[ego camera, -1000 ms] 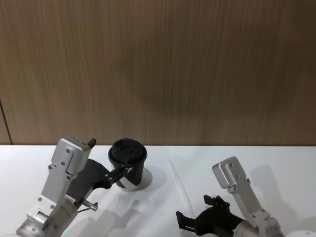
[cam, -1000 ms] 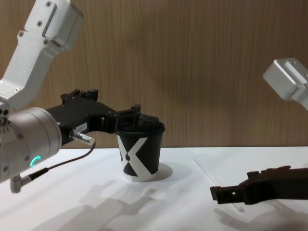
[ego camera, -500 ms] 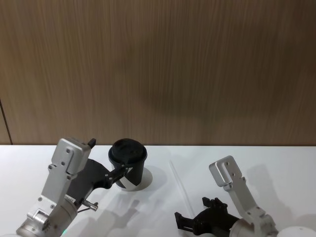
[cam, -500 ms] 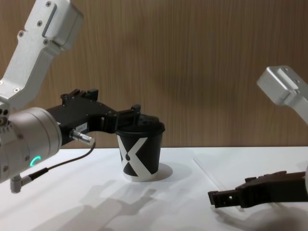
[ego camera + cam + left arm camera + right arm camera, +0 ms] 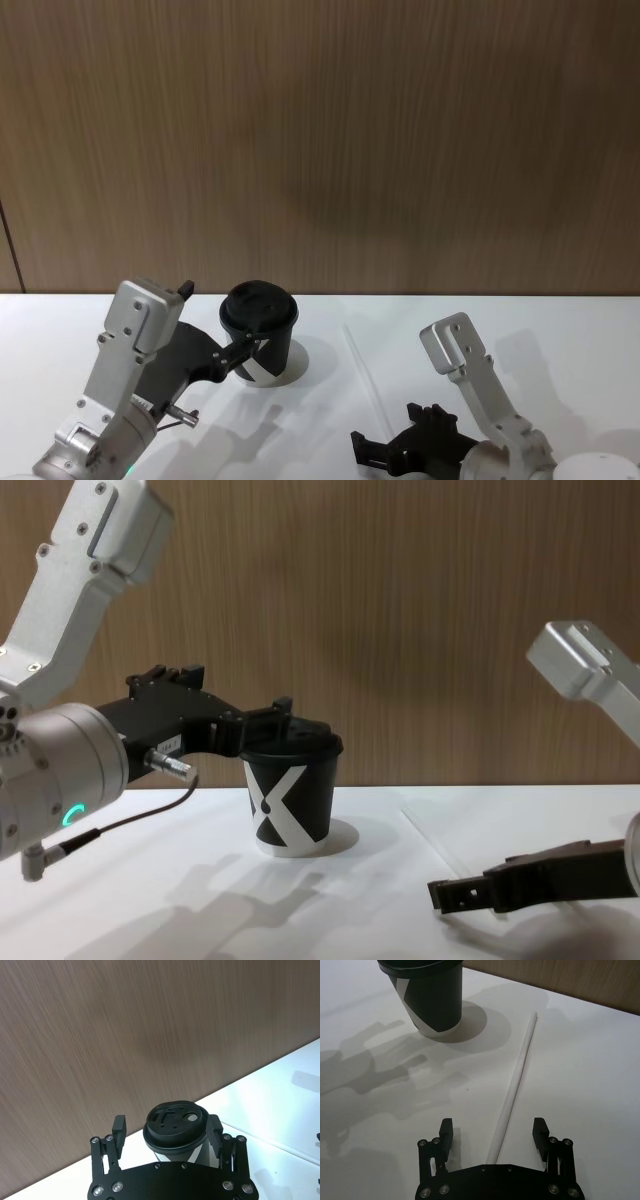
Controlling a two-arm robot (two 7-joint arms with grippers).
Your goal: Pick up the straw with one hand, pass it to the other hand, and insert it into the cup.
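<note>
Right, straw (image 5: 517,1077) lies flat on table (image 5: 600,1060), right of cup (image 5: 432,1002); right gripper (image 5: 492,1127) low over its near end, jaws wide. We align jaws across it, drop to table, close gently. Left gripper (image 5: 167,1124) wide around cup

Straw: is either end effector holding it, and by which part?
No, nothing is held. The straw lies flat on the table, its near end between the open fingers of the right end effector. The left end effector, open, brackets the cup.
</note>
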